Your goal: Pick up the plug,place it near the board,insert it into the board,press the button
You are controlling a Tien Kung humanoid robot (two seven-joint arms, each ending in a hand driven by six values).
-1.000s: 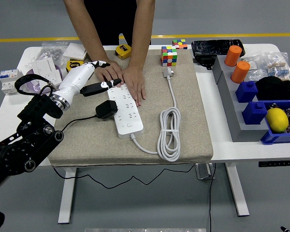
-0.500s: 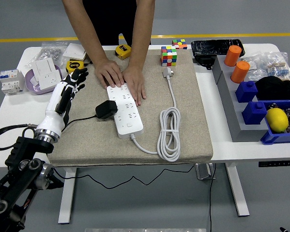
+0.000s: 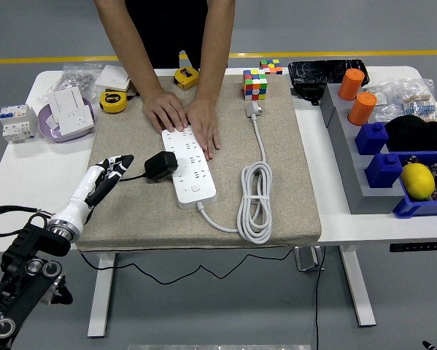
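**Plug seated at the strip's edge, the hand lying apart**

The black plug sits against the left side of the white power strip, its body touching the strip's edge, and its thin black cord trails off to the left over the mat. It looks seated in a socket, though the angle does not show the pins. A person at the far side presses both hands flat on the strip's far end — apparently to keep the light plastic board from sliding under any push.

The robot's left hand lies low over the beige mat, left of the plug and clear of it, fingers loosely extended and holding nothing. The right hand is out of view.

The mat is a coarse, felt-like cloth, probably there to give grip and soften contact on the smooth white bench. The strip is glossy, hard and rectangular, with rows of sockets; its thick white cable lies coiled in long loops beside it. The strip's button cannot be made out from here, so the pressing step cannot be judged as done.
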